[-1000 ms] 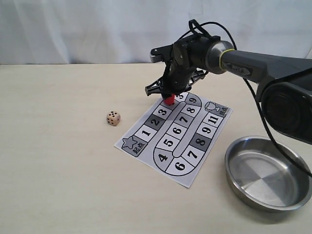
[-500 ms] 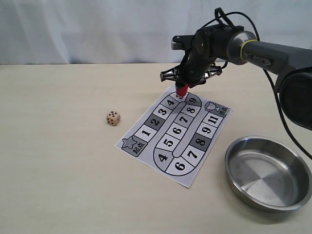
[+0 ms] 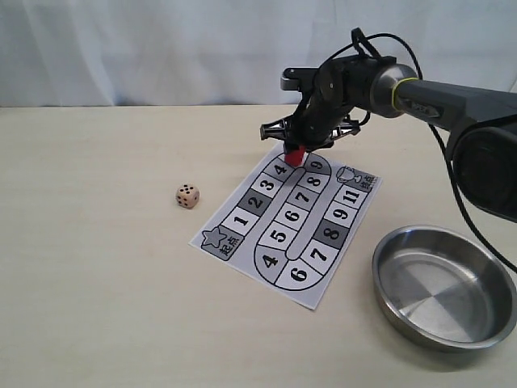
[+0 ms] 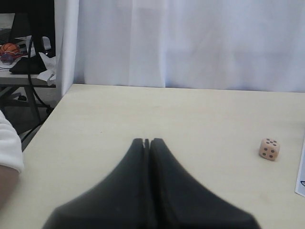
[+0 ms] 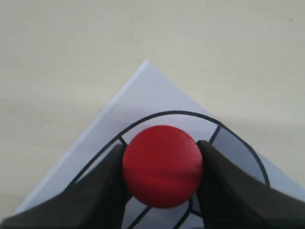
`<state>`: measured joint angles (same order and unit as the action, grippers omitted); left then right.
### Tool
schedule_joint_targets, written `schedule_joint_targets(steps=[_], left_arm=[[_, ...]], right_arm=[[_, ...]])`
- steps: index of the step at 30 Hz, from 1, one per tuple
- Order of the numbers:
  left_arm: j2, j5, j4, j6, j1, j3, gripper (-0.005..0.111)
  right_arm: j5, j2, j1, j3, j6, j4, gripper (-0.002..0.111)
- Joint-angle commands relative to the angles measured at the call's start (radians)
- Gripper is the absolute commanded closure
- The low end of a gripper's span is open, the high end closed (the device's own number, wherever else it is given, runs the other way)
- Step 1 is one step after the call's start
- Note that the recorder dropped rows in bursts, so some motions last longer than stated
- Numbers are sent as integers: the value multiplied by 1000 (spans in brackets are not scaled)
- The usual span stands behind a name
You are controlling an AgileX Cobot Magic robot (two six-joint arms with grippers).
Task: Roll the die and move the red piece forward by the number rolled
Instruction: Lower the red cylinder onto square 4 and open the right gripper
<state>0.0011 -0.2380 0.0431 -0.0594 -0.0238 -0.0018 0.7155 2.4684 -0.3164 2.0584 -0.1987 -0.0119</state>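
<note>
My right gripper (image 3: 296, 152) (image 5: 162, 167) is shut on the red piece (image 3: 295, 156) (image 5: 162, 165), a plain red cylinder, at the far curved end of the numbered paper board (image 3: 266, 230) (image 5: 143, 90), between squares 4 and 9. Whether the piece touches the paper I cannot tell. The die (image 3: 187, 196) (image 4: 269, 149), a pale beige cube with black pips, rests on the table left of the board, five pips on top. My left gripper (image 4: 147, 140) is shut and empty above bare table, well away from the die, and is out of the exterior view.
A round steel bowl (image 3: 396, 242) stands on the table at the front right of the board. A white curtain closes the back. In the left wrist view the table's side edge (image 4: 52, 112) drops off beside a cluttered desk.
The right gripper carried the red piece from around square 4 toward the far curved end of the board, then shifted slightly back left and lower. The die and left gripper stayed put.
</note>
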Motion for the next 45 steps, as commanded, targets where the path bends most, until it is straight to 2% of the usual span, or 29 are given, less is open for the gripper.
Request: schedule_joint_targets(steps=[1, 4, 7, 35, 39, 40, 45], left_arm=[[-1, 4, -1, -5, 0, 2, 107], [-1, 4, -1, -5, 0, 2, 107], [-1, 4, -1, -5, 0, 2, 107], [-1, 10, 1, -5, 0, 2, 107], [-1, 6, 1, -5, 0, 2, 107], [-1, 4, -1, -5, 0, 2, 107], [-1, 4, -1, -5, 0, 2, 107]], right_arm=[[-33, 1, 4, -1, 0, 23, 82], [-33, 1, 4, -1, 0, 19, 74], [-39, 1, 4, -1, 0, 12, 70], [-31, 1, 4, -1, 0, -28, 70], [-31, 1, 4, -1, 0, -28, 36], [-35, 1, 4, -1, 0, -28, 31], [-48, -33, 4, -1, 0, -28, 31]])
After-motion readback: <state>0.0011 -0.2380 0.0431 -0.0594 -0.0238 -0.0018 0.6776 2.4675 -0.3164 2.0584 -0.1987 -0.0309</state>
